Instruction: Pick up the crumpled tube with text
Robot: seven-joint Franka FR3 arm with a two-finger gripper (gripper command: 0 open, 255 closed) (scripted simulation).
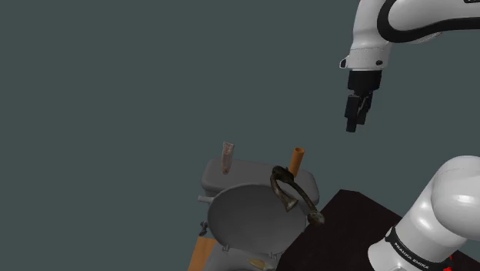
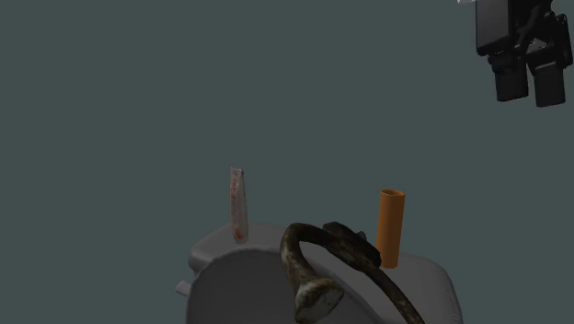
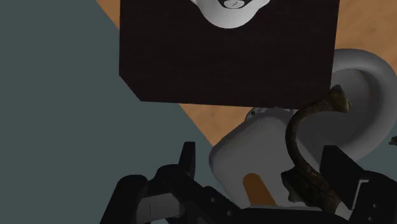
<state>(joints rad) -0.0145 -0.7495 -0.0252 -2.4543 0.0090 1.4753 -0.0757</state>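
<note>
Fingers parted; gripper high, well apart from crumpled tube.

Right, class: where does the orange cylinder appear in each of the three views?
Shoulder view: the orange cylinder stands upright on the grey fixture, right of the crumpled tube.
Second exterior view: the cylinder stands right of centre, again right of the tube.
Wrist view: it lies ahead of the open gripper, on the fixture.
Shared landmark: the dark curved hook beside it.

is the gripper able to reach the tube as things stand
Probably yes: the tube stands upright on the tank with nothing above it, the orange cylinder stands apart, and the gripper hangs higher up.
</note>
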